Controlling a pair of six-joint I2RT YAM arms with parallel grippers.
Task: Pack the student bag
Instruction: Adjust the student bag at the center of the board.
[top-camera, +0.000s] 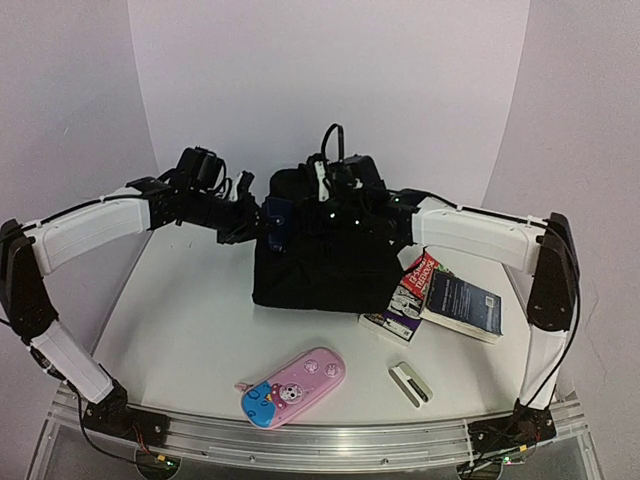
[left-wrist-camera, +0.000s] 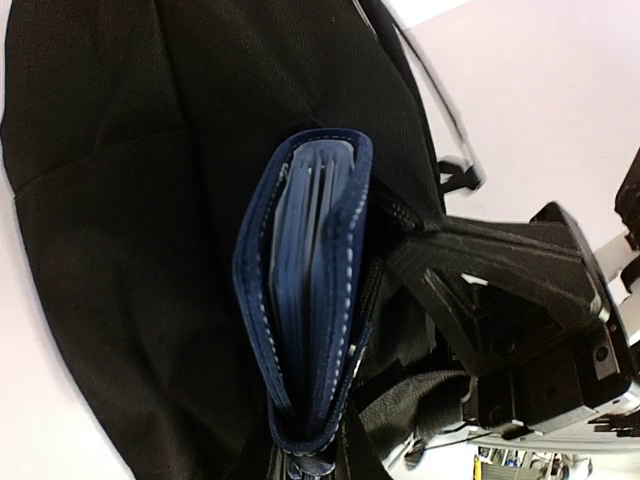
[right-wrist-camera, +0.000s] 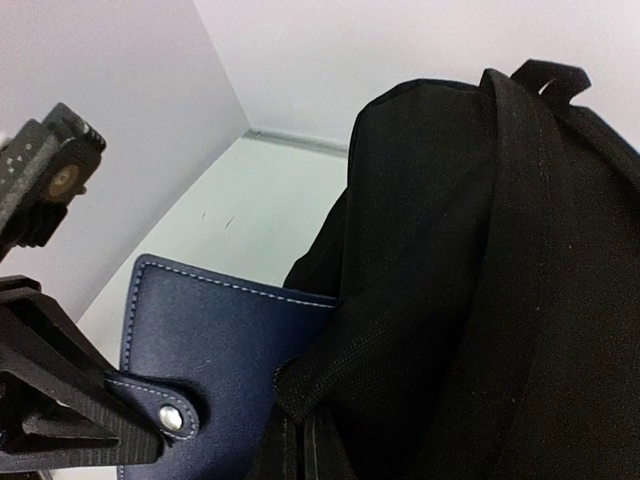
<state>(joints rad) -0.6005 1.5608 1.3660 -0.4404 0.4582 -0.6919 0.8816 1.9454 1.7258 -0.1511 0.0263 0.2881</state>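
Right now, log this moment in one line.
left claw: holding navy wallet | wallet: against student bag | right claw: at bag

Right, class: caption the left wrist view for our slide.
Edge-on navy wallet with white stitching against the black backpack.

The fingertips of my right gripper (left-wrist-camera: 400, 255) seem buried in the folds of the backpack (top-camera: 320, 265); I can't judge their grip. The wallet (left-wrist-camera: 310, 300) runs off the left wrist view's bottom edge, and fabric hides part of it from the right wrist. Print on the book (top-camera: 462, 305) is too small to read.
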